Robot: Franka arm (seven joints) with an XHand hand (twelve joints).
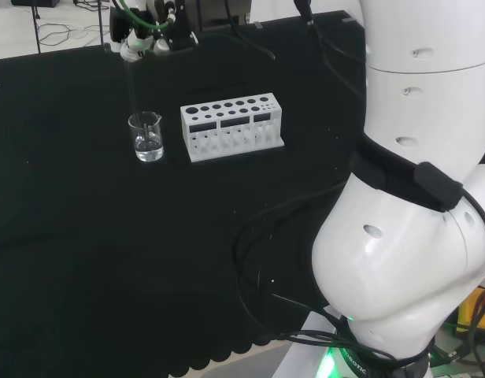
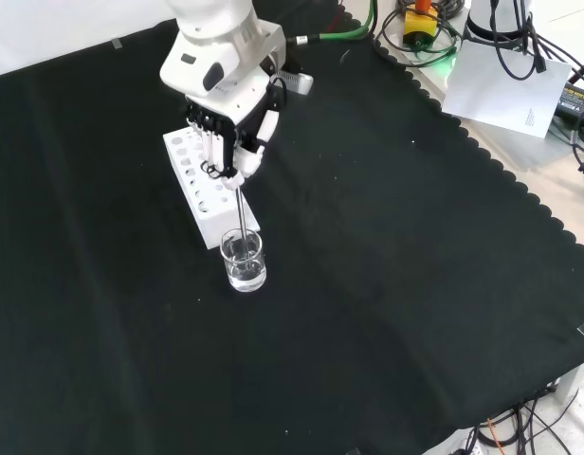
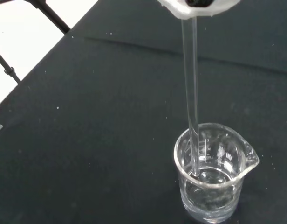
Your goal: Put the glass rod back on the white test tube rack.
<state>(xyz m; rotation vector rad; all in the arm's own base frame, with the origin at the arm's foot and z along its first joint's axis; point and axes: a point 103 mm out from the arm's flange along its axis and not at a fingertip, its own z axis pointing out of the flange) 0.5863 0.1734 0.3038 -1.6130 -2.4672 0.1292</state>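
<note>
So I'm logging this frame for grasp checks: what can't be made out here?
- Front view: the fingers overlap the rack, hiding some holes.
- Wrist view: the rod's top is cut off by the hand.
- Head view: the rod is too faint to trace into the beaker.

A black cloth (image 2: pixel 387 284) with a scalloped edge covers the bench, a pale floor (image 1: pixel 61 27) with cables lies beyond its far side in the head view, and a white sheet (image 2: pixel 505 90) lies at the front view's far right.

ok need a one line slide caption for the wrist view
Hand holding a clear glass rod upright, its lower end inside a small clear glass beaker on the black cloth.
</note>
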